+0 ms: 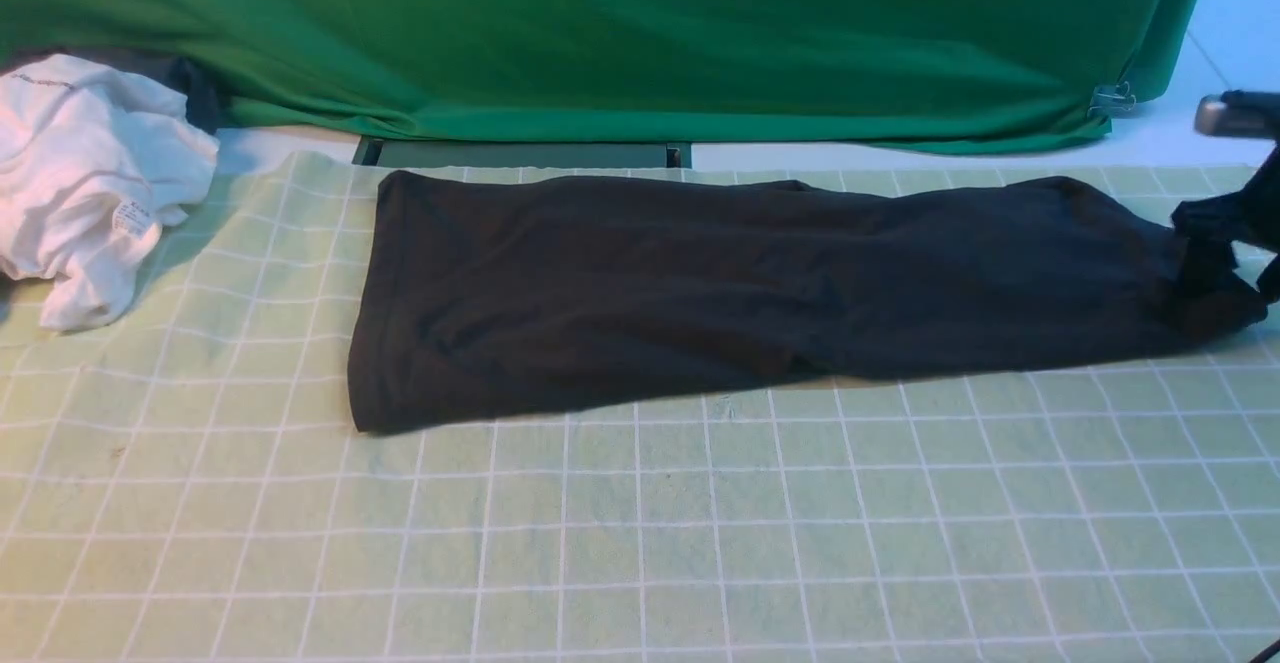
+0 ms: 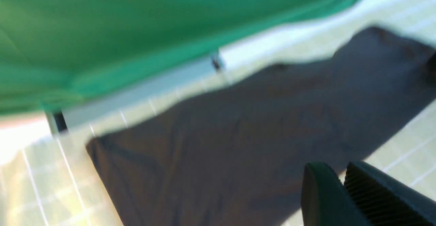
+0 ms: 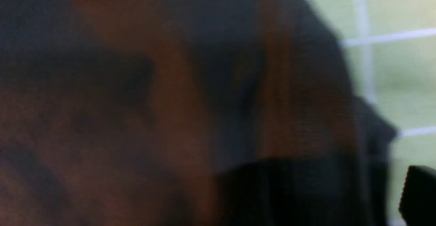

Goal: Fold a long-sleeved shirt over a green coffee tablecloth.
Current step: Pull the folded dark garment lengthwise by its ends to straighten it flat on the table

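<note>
The black long-sleeved shirt (image 1: 760, 283) lies folded into a long strip across the pale green coffee tablecloth (image 1: 640, 543) with its white grid. My right gripper (image 1: 1222, 243) is at the strip's right end, where the fabric bunches up. Close up, the right wrist view is filled with the blurred shirt (image 3: 170, 100); one finger (image 3: 420, 195) stands clear of it with tablecloth showing in between, so the jaws are open. My left gripper (image 2: 342, 175) hovers over the shirt's (image 2: 238, 134) near edge with its fingers close together and nothing between them. It is outside the front view.
A crumpled white garment (image 1: 90, 183) sits at the back left corner of the tablecloth. A deep green plain fabric (image 1: 640, 33) hangs along the back. A small grey object (image 1: 1235, 115) sticks in at the far right.
</note>
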`<state>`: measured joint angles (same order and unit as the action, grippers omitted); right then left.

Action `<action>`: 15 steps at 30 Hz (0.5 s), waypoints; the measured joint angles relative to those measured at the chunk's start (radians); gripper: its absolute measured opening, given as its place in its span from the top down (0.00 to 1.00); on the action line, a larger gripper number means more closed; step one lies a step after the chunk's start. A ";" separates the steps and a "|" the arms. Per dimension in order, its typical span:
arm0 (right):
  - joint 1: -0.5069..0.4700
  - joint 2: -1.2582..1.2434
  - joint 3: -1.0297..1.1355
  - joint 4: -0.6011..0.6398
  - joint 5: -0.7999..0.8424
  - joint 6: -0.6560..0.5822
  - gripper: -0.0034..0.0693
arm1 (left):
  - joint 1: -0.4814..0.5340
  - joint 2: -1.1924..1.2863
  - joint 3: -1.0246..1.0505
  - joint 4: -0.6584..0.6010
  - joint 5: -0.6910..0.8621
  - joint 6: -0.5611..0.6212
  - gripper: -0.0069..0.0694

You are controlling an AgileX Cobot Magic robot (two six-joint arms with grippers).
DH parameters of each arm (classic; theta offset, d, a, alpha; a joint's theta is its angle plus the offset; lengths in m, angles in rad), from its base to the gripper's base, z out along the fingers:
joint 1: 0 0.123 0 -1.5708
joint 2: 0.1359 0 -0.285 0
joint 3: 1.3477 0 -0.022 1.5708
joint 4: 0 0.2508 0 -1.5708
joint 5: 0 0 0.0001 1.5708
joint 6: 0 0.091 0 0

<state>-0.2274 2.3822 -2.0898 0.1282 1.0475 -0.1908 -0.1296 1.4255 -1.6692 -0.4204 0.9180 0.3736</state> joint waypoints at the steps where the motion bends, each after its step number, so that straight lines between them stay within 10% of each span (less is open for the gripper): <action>1: 0.005 0.004 0.000 0.001 0.001 0.003 0.14 | 0.000 -0.025 0.001 0.000 -0.005 0.000 0.84; 7: 0.023 0.009 0.001 0.032 -0.004 0.000 0.21 | 0.000 -0.210 0.103 0.002 -0.088 0.000 0.84; 12: 0.024 0.013 0.001 0.047 -0.028 -0.058 0.75 | 0.000 -0.402 0.325 0.110 -0.175 -0.034 0.84; 15: 0.023 0.013 -0.009 0.055 -0.031 -0.076 0.86 | 0.000 -0.510 0.479 0.279 -0.198 -0.121 0.84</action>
<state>-0.2044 2.3953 -2.0988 0.1836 1.0167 -0.2666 -0.1296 0.9153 -1.1900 -0.1418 0.7198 0.2528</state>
